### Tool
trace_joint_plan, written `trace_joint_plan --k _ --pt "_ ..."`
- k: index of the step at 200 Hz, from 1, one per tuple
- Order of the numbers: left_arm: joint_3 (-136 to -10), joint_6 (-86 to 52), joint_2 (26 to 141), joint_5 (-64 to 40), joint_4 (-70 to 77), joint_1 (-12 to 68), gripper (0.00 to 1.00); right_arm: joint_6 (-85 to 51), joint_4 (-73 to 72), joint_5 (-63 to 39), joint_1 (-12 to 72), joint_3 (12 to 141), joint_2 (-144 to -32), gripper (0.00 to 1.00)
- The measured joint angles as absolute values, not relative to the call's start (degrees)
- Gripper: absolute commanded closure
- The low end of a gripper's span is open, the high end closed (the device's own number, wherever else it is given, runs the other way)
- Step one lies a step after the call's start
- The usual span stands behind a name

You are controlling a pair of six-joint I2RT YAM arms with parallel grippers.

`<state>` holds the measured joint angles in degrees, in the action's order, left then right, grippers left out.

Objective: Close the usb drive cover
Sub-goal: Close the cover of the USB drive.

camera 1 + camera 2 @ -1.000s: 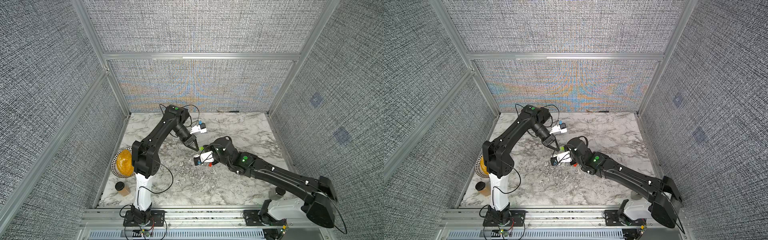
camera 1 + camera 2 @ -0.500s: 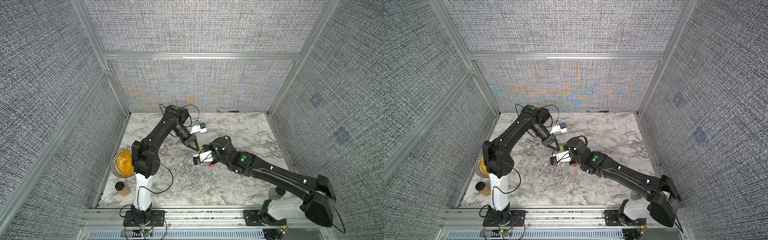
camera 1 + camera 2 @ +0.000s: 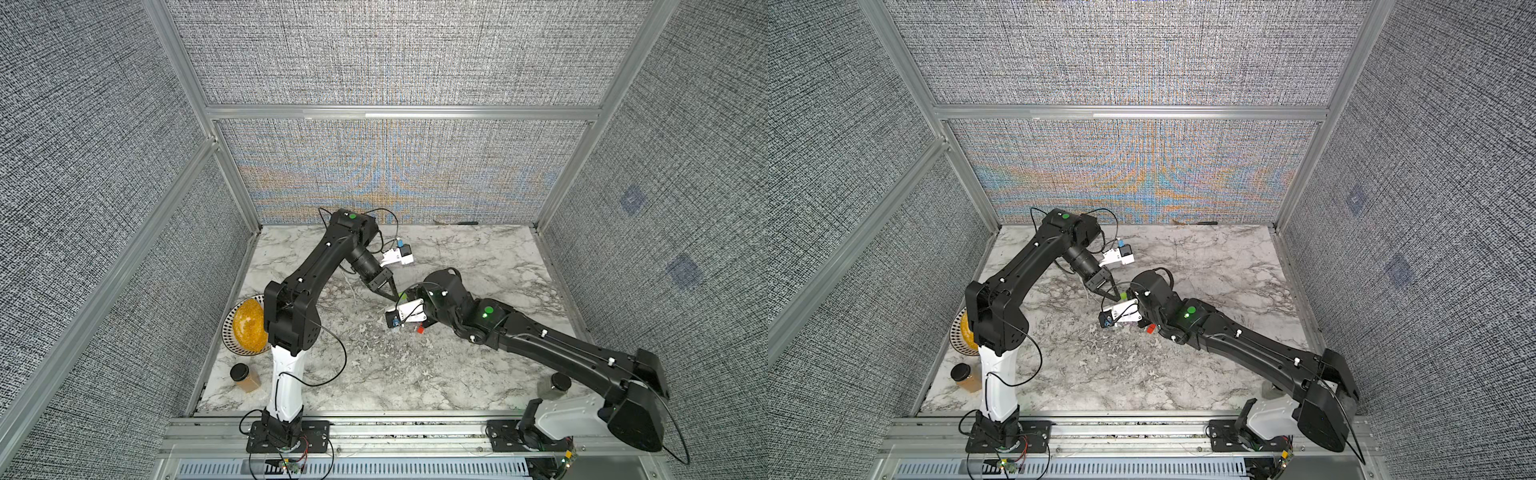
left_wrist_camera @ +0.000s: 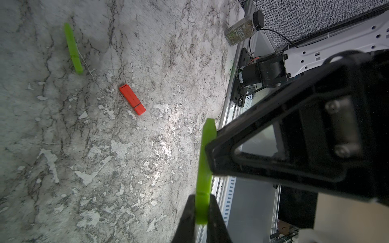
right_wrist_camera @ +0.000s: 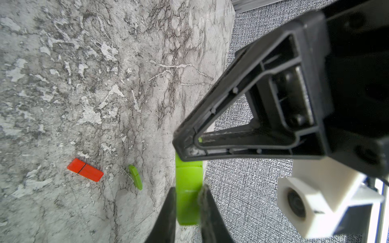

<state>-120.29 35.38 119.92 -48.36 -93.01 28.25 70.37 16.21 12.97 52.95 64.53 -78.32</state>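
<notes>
The red-orange usb drive (image 4: 131, 98) lies flat on the marble with its red cover (image 4: 140, 109) seated on one end, a thin dark seam between them. It also shows as usb drive (image 5: 89, 171) with cover (image 5: 74, 165), and as a red speck beside my right wrist in both top views (image 3: 419, 329) (image 3: 1152, 328). No gripper touches it. My left gripper (image 4: 202, 202) is shut on one end of a bright green stick (image 4: 205, 157). My right gripper (image 5: 188, 194) is shut on the other end of that green stick (image 5: 188, 174), held above the table between the two arms (image 3: 401, 296).
Another green stick (image 4: 72, 48) (image 5: 135, 176) lies loose on the marble near the red drive. A striped bowl with yellow contents (image 3: 247, 324) and a spice jar (image 3: 243, 376) stand at the left edge. A second jar (image 3: 555, 384) stands by the right arm's base.
My right arm has edged slightly toward the left gripper. Both grippers keep their hold on the green stick, and the red drive has not moved.
</notes>
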Motion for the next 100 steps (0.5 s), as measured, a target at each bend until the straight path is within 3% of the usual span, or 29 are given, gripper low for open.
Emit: trace_joint_plan --k 100 --pt "-121.1 36.0 120.2 -47.6 -93.0 27.9 1.0 69.5 15.5 13.3 52.8 64.9 -79.2 1.0"
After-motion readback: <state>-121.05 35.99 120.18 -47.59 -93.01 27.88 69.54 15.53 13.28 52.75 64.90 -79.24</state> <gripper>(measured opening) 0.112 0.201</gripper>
